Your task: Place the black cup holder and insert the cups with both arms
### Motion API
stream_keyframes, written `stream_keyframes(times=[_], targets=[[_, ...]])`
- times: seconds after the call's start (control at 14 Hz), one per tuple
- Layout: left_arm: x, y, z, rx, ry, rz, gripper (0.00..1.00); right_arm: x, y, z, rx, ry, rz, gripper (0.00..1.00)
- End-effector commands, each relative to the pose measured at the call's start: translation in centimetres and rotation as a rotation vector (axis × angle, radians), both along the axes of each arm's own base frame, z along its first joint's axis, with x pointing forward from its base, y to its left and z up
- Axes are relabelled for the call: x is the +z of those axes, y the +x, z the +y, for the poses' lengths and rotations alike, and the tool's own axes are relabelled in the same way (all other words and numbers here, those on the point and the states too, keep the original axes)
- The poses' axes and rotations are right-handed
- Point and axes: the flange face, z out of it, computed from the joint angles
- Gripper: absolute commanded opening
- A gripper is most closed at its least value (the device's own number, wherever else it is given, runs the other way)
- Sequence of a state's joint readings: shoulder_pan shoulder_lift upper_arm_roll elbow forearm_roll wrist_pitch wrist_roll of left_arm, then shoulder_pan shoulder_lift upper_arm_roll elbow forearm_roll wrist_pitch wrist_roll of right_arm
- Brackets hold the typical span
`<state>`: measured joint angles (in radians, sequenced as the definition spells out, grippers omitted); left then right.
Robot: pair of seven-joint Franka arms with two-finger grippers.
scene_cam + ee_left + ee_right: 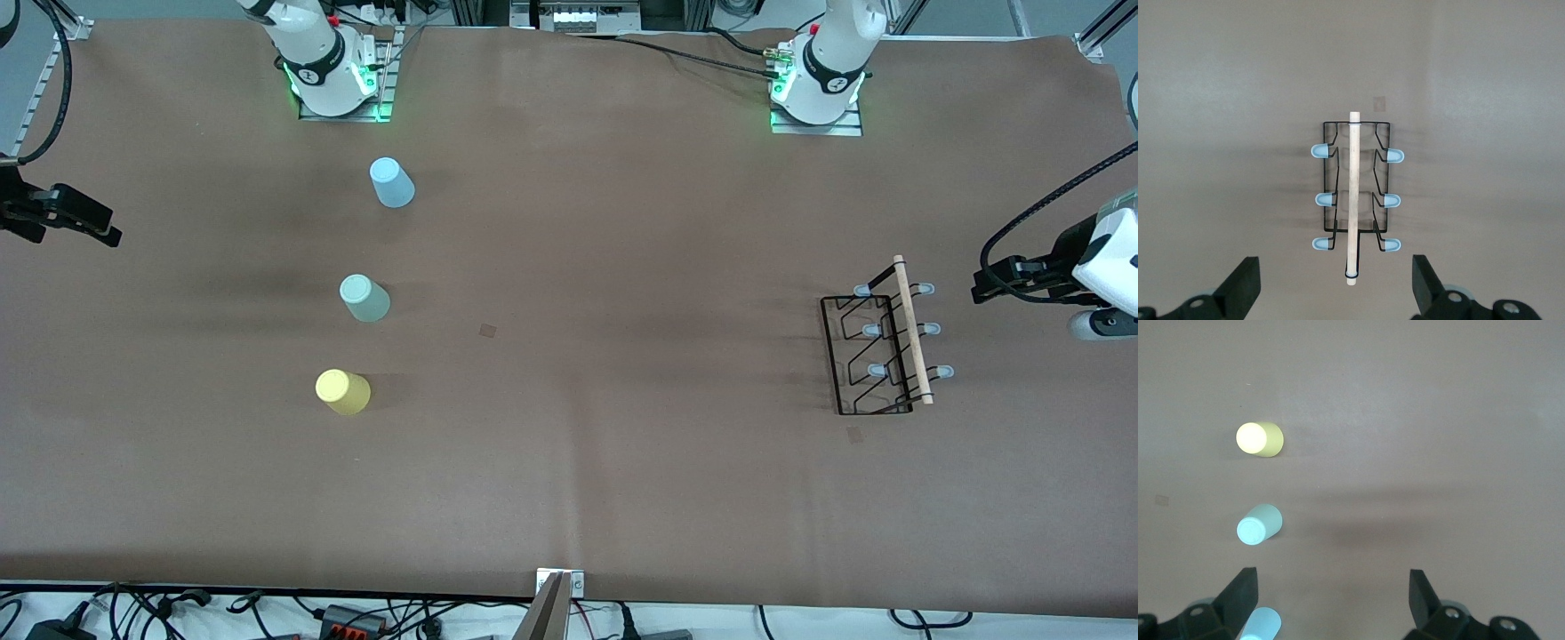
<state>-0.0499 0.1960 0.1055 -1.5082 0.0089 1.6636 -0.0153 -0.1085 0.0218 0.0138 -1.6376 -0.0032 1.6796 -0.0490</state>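
Left gripper point(1335, 287) and right gripper point(1331, 603), both spread and empty, above rack point(876, 356) and cups point(364, 298).

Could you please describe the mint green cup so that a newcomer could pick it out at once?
Look toward the right arm's end of the table, where three cups stand in a row. The mint green cup is the middle one, between the light blue cup and the yellow cup.
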Motion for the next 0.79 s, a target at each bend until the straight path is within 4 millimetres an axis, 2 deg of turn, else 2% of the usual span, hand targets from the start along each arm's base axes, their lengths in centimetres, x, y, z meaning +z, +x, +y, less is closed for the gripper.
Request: stream_keyframes(times=[0.0, 0.71], targets=[[0.4, 0.2, 0.2, 0.000, 0.015, 0.002, 1.00, 0.6, -0.8, 0.1, 0.014, -0.006, -0.011, 1.00], [0.4, 0.2, 0.1, -0.002, 0.015, 0.002, 1.00, -0.3, -0.1, 0.0, 0.016, -0.009, -0.003, 1.00]])
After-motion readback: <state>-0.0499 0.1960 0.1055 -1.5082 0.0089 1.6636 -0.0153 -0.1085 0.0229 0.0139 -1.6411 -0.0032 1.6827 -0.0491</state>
